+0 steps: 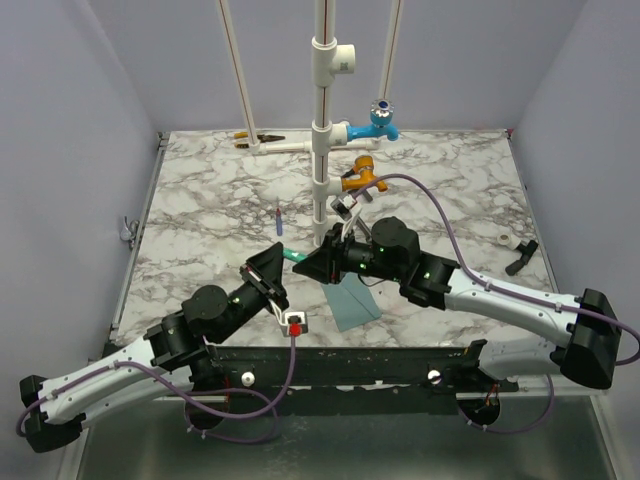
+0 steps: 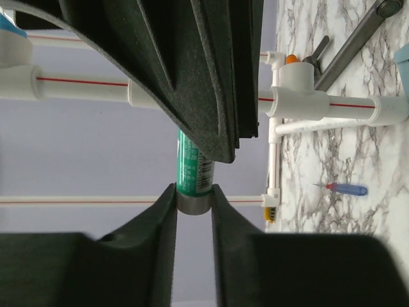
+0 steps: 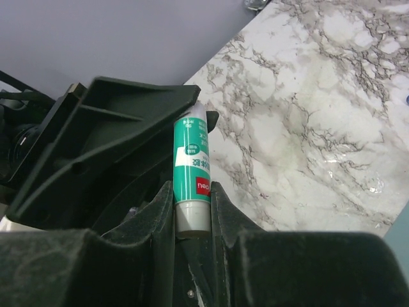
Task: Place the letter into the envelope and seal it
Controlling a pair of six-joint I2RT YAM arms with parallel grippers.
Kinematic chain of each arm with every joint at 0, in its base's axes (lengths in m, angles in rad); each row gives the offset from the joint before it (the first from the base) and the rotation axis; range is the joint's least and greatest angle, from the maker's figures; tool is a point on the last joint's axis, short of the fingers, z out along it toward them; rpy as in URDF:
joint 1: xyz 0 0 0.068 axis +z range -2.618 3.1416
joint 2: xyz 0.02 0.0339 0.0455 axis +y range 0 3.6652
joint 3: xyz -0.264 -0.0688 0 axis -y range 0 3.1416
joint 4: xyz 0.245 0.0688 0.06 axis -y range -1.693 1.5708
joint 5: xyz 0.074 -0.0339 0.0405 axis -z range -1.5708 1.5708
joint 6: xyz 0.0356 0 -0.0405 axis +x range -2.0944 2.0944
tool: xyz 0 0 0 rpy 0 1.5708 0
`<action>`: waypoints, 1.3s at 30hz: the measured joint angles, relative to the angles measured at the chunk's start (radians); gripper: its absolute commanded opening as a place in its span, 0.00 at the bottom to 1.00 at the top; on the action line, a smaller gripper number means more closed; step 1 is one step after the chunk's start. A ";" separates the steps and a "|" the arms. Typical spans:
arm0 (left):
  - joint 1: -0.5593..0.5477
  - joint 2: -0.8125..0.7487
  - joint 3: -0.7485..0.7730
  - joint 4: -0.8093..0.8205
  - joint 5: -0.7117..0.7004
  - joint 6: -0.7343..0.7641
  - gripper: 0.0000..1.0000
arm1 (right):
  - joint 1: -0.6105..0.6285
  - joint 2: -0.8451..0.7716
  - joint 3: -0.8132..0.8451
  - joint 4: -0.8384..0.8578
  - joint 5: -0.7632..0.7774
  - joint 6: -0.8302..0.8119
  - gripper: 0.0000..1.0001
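Envelope (image 1: 357, 306) on table (image 1: 220, 190), glue stick (image 3: 192, 173) aloft

Glue stick (image 3: 192, 160) lbl: "deli"

You get soft, even light from overhead, nothing blown out. The marble counter (image 1: 200, 190) shows a mild sheen and only faint shadows under the arms (image 1: 520, 300). In your 2 wrist views the left pincer (image 2: 193, 201) and right pincer (image 3: 192, 211) look near-black and slightly soft up close.
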 measured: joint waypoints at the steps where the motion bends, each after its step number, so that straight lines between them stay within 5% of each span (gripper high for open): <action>1: 0.000 0.001 0.000 -0.001 -0.001 0.003 0.00 | 0.000 0.002 0.000 0.005 -0.004 0.000 0.01; 10: -0.003 0.006 0.014 -0.057 0.003 -0.069 0.00 | -0.006 0.014 0.037 -0.063 -0.032 -0.135 0.01; 19: -0.003 0.069 0.198 -0.404 0.182 -0.534 0.00 | -0.002 0.019 0.109 -0.289 -0.160 -0.538 0.01; 28: 0.006 0.107 0.224 -0.505 0.428 -0.869 0.00 | 0.032 -0.043 0.026 -0.363 -0.270 -0.784 0.01; 32: 0.029 0.112 0.209 -0.498 0.475 -0.972 0.66 | 0.043 -0.043 0.026 -0.386 -0.270 -0.822 0.01; 35: 0.047 0.106 0.183 -0.470 0.494 -1.027 0.78 | 0.047 -0.042 0.028 -0.374 -0.268 -0.815 0.01; 39: 0.054 0.074 0.125 -0.412 0.476 -0.998 0.77 | 0.047 -0.008 0.074 -0.372 -0.249 -0.738 0.01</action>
